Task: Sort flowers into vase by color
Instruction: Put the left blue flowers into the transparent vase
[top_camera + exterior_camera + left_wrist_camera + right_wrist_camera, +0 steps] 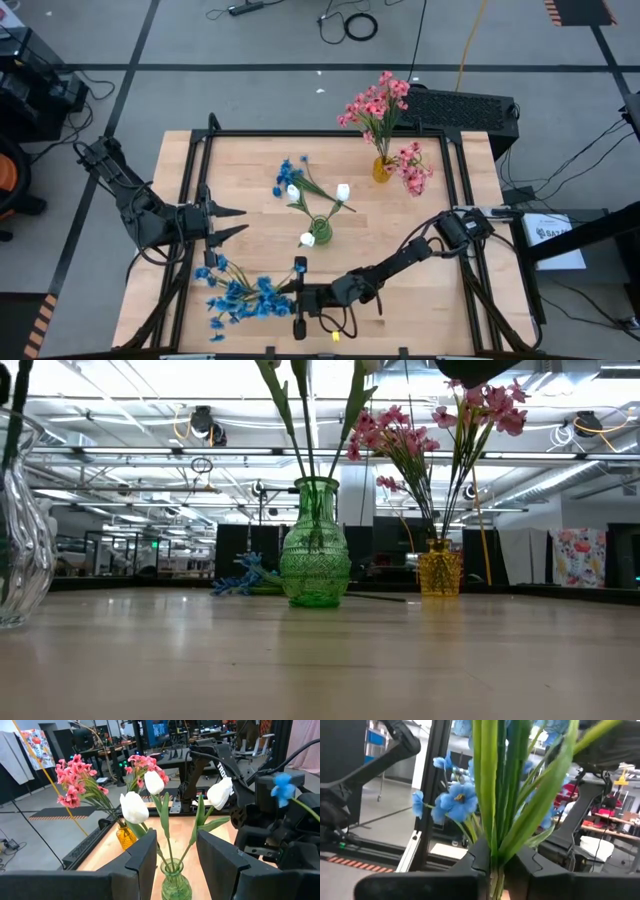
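Blue flowers (457,802) on green stems

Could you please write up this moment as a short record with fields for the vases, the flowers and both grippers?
green vase: mid-table, holds white flowers
yellow vase: far side, holds pink flowers
blue flowers: near left edge of the table
right gripper: closed on blue flower stems
left gripper: open, empty, at left edge

Black keyboard (462,107) beyond the table's far edge; coiled cable (360,26) on floor.
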`<state>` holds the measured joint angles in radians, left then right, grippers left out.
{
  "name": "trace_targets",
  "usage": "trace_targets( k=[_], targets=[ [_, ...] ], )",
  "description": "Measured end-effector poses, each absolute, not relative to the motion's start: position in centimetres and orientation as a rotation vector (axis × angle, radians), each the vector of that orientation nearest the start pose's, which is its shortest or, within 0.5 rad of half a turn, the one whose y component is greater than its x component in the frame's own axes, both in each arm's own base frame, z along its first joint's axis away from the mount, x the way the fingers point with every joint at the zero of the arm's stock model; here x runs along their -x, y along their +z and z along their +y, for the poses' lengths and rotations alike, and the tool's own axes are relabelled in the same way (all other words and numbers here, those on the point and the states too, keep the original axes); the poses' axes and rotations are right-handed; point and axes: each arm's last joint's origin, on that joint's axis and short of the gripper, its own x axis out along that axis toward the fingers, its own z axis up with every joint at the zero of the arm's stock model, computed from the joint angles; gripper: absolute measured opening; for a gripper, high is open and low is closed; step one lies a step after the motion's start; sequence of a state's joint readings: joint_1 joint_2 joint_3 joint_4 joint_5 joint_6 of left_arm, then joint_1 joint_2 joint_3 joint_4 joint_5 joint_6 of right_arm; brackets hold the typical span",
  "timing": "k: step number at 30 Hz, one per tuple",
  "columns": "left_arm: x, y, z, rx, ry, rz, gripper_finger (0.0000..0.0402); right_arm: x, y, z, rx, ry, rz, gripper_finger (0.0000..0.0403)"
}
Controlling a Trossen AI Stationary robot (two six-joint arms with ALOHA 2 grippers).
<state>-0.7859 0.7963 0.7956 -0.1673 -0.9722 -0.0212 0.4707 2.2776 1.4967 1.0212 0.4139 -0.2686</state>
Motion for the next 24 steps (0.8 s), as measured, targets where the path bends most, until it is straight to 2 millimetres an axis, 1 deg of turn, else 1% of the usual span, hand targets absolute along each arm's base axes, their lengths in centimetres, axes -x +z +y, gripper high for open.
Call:
trace_targets(
  k=[7,10,13,20,24],
  targets=[
    [-13.22,33.71,-9.85,-0.116,0.187,0.112,0.0145,-45.08,19.44,21.62,0.208,0.029,-0.199,0.0055],
    [-13.22,33.71,-9.85,-0.116,0.187,0.112,0.0145,-45.09,19.39,21.63,0.205,0.03,-0.195,0.0074],
    [-13.23,33.71,-9.85,-0.116,0.187,0.112,0.0145,-45.09,19.39,21.63,0.187,0.031,-0.194,0.0106],
    [-13.22,33.71,-9.85,-0.116,0.187,0.112,0.0145,-45.04,19.38,21.71,0.148,0.031,-0.193,0.0202],
    [-13.19,33.44,-9.81,-0.116,0.189,0.13,0.0145,-45.04,19.38,21.63,0.117,0.003,-0.187,0.024]
  ],
)
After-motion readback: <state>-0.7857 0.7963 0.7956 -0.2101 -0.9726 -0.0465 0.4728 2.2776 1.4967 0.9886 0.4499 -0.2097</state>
